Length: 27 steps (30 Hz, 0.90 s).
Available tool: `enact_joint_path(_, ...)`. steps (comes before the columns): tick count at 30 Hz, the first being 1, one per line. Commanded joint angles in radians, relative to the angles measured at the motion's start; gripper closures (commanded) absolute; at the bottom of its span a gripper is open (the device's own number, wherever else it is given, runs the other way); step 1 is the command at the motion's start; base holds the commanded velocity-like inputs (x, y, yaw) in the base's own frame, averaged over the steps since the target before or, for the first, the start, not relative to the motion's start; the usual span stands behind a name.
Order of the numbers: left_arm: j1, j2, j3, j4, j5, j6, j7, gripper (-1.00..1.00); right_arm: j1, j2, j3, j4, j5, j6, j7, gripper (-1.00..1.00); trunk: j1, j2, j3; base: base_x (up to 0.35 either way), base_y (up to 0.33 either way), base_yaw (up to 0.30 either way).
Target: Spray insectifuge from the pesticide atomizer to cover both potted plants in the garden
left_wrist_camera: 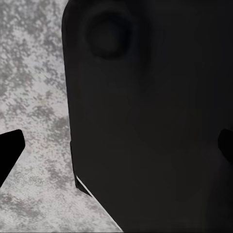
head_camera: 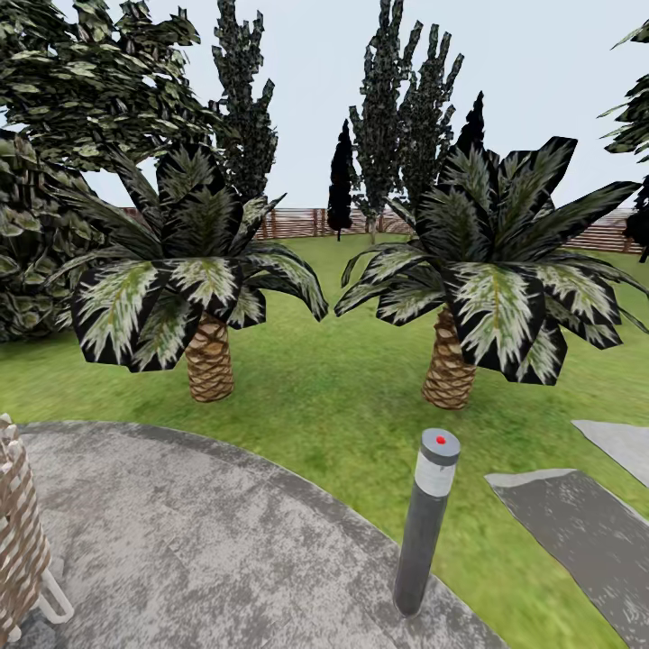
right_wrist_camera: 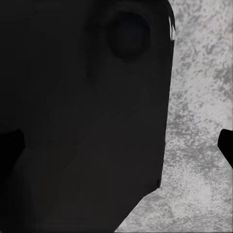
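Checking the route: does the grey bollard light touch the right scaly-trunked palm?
Apart. The head view shows lawn between the bollard and the palm.

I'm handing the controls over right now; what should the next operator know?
Grippers: the wrist views look past dark robot parts onto grey paving; whether the jaws are open or shut cannot be told.
Scene: the head view faces two palms on the lawn, the round patio in front, a bollard at its edge and the fence behind.
Done: nothing evident.
Left: find the atomizer and potted plants, then spray both.
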Motion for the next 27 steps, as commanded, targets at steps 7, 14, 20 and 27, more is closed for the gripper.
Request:
enact_joint_path(7,0.007,-0.002,0.002,-0.003,0.003,-0.005,0.001,-1.0,-0.013,0.034,0.001,-0.038,0.0,-0.021,-0.003,-1.0,0.0,-0.001,-0.001,0.0,0.0,0.0)
enact_joint_path(14,0.006,-0.002,0.003,-0.003,0.002,-0.006,0.001,-1.0,-0.014,0.034,-0.001,-0.046,-0.001,-0.044,-0.003,-1.0,0.0,-0.001,-0.001,0.0,0.0,0.0)
enact_joint_path(20,0.002,-0.002,-0.001,-0.023,0.002,-0.034,0.002,-1.0,-0.014,0.024,0.0,-0.08,0.0,-0.051,-0.004,-1.0,0.0,-0.001,-0.001,0.0,0.0,0.0)
enact_joint_path(27,-0.005,0.002,-0.002,-0.062,0.0,-0.074,0.001,-1.0,-0.014,-0.015,-0.004,-0.12,-0.001,-0.067,-0.005,-1.0,0.0,-0.001,-0.001,0.0,0.0,0.0)
